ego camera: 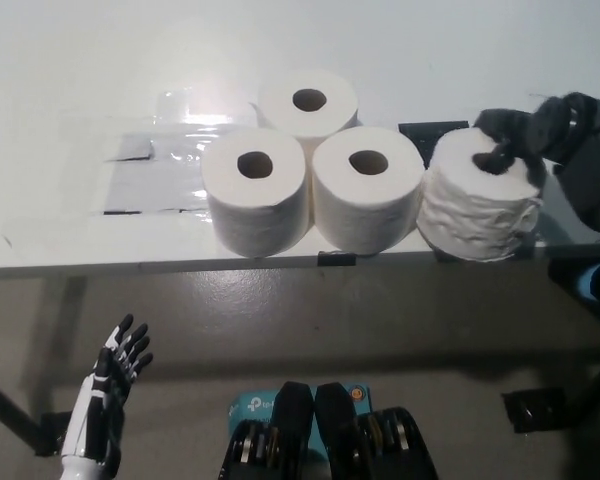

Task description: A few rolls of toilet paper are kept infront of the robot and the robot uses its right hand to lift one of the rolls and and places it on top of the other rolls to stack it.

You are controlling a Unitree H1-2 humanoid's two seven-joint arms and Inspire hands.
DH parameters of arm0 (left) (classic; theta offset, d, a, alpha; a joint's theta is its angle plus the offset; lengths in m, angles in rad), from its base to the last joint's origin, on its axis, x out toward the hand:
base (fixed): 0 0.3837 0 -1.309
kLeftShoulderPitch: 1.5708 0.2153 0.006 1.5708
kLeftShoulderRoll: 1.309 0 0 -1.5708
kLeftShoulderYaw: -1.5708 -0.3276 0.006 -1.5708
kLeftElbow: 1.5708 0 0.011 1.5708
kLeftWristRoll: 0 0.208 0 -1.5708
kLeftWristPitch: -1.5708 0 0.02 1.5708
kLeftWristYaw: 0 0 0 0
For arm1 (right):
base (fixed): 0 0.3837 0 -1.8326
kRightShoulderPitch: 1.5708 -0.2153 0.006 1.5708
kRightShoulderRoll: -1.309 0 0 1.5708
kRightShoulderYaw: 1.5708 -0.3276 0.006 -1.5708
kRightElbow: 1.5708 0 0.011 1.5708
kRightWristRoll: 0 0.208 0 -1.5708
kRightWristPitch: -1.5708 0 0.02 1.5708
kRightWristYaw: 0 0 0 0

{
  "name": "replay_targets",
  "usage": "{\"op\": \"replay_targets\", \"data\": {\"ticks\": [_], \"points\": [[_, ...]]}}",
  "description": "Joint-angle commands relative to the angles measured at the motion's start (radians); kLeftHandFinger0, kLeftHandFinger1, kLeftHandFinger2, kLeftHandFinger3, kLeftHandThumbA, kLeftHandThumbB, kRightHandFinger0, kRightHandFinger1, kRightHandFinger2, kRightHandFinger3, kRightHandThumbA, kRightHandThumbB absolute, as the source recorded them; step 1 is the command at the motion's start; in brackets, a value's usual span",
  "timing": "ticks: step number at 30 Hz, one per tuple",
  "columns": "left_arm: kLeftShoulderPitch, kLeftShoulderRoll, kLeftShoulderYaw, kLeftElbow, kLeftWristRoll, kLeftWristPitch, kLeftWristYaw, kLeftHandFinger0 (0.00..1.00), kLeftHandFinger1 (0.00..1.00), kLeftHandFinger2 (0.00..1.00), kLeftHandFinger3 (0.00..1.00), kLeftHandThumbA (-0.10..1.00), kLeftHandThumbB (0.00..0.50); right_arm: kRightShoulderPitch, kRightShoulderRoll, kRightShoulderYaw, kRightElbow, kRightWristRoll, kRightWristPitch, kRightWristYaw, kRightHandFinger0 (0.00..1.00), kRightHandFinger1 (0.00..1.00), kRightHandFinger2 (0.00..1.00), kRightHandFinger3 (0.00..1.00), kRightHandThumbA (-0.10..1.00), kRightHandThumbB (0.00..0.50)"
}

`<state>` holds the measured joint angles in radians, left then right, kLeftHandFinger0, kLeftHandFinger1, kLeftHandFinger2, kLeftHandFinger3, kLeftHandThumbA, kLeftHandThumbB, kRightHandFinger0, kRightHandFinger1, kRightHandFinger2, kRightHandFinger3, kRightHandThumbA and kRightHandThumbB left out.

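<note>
The black right robot hand (515, 140) sits on top of the rightmost roll (480, 195), its fingers (497, 157) curled down into the cardboard core while the rest of the hand lies over the rim at about 2 o'clock. It looks closed on the roll through that core, though the roll rests on the tabletop (70, 110), not yet lifted.

This roll stands at 3 o'clock of the group, near the tabletop's front edge and just beside the front middle roll (368, 200). Its wraps look rumpled and loose, so the side wall will likely give under pressure. I judge it light, soft and easily dented; hooking the core against the outer wall seems the surest hold, since the tube is the stiffest part. The paper offers plenty of friction, so slipping is a small worry; crushing or unwinding is the greater one.

The front left roll (255, 200) and the back roll (308, 105) at 12 o'clock complete a tight triangle whose flat tops would seat the lifted roll.

The white left robot hand (110, 395) rests with its fingers spread, holding nothing, below the tabletop at 7 o'clock.
</note>
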<state>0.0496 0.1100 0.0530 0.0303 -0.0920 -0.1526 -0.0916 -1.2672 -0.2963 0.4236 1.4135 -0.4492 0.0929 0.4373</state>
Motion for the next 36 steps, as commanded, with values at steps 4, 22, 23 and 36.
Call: {"op": "replay_targets", "data": {"ticks": [4,22,23,36], "points": [[-0.008,0.011,0.012,-0.029,-0.013,-0.033,-0.005,1.00,1.00,1.00,1.00,1.00,0.125,0.120,-0.083,-0.334,0.015,0.278,0.069,-0.035,0.00,0.00,0.44,0.54,0.90,0.010],[0.012,0.007,0.039,-0.023,-0.025,-0.037,0.004,1.00,1.00,1.00,1.00,1.00,0.119,0.264,-0.061,-0.966,0.022,0.680,0.109,0.128,0.00,0.00,0.00,0.00,1.00,0.039],[0.011,0.009,0.040,-0.022,-0.024,-0.038,0.002,1.00,1.00,1.00,1.00,1.00,0.120,0.263,-0.060,-0.979,0.022,0.687,0.117,0.153,0.00,0.00,0.00,0.00,1.00,0.042],[0.010,0.008,0.040,-0.023,-0.020,-0.036,-0.008,1.00,1.00,1.00,1.00,1.00,0.108,0.105,-0.071,-0.990,-0.043,0.753,0.217,0.297,0.00,0.00,0.00,0.00,1.00,0.060]]}}
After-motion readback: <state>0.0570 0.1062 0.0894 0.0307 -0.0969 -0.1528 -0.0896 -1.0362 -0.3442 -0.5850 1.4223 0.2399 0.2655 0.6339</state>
